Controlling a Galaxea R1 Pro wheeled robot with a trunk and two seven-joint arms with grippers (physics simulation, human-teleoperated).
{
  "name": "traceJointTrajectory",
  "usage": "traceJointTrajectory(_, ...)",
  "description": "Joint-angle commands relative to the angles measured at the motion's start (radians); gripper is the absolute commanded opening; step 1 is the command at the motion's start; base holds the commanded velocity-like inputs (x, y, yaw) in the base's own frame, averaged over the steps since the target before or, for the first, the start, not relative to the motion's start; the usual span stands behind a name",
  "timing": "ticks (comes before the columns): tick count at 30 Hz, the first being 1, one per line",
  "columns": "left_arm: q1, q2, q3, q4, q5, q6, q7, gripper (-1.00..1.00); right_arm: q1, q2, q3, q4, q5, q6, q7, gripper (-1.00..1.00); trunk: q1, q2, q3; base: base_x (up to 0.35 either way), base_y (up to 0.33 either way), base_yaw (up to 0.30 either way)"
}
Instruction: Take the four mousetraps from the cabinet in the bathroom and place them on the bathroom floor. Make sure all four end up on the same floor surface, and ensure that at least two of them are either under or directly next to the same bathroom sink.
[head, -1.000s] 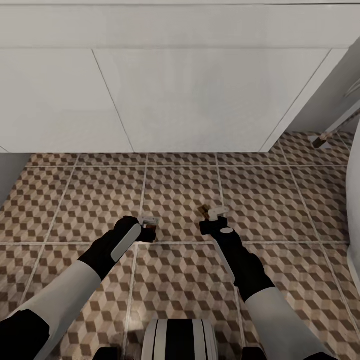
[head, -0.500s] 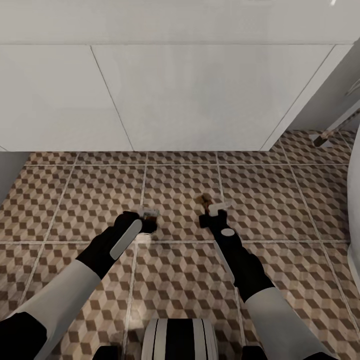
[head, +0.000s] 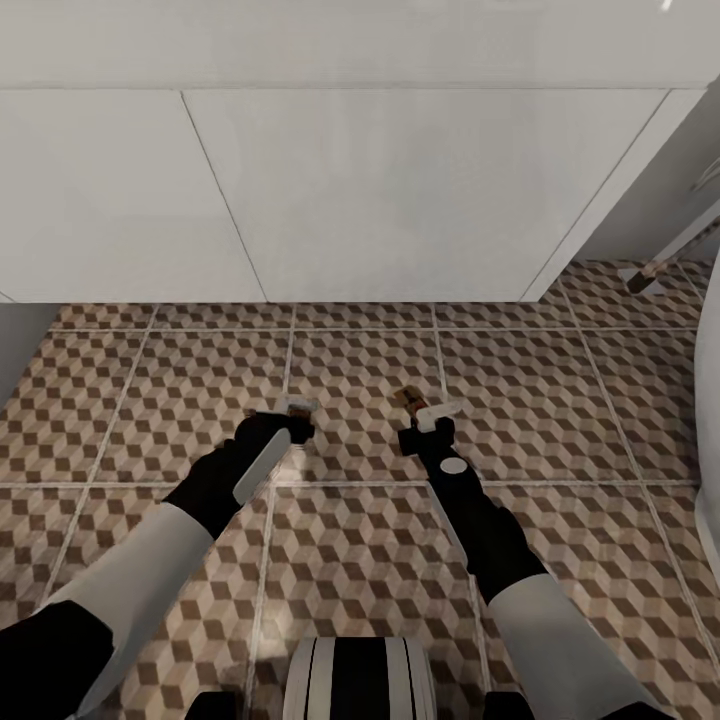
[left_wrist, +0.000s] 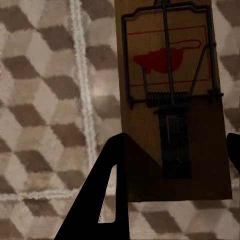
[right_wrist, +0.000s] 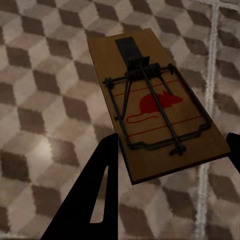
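Ahead, blocked by the wide white wall-hung sink block (head: 400, 190), its flat front closing off all passage above the cube-patterned brown, beige and white tiled floor (head: 560, 400). Open floor in front of the sink, from its front edge back toward the robot. Right of the sink, narrowed by a curved white body (head: 708, 400) at the frame edge and a slanting pale rod (head: 680, 248) reaching down to the tiles.
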Motion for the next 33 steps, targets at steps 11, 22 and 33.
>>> traceJointTrajectory(11, -0.131, -0.001, 0.051, 0.264, 0.003, -0.123, -0.139, -1.00, -0.145, 0.000, 0.001, 0.155, 0.012, 0.013, -0.004, -1.00, 0.000, 0.000, -0.001, 0.000, 0.000, 0.000)
traceJointTrajectory(22, -0.191, 0.006, 0.052, 0.348, 0.002, -0.135, -0.149, -1.00, -0.377, 0.043, 0.000, 0.469, 0.011, 0.007, -0.007, -1.00, 0.000, 0.000, -0.001, 0.000, 0.000, 0.000)
traceJointTrajectory(33, -0.192, 0.073, 0.045, 0.168, 0.002, -0.174, -0.244, -1.00, -0.383, 0.050, 0.002, 0.442, 0.012, -0.075, -0.004, -1.00, 0.000, 0.000, -0.001, 0.000, 0.000, 0.000)
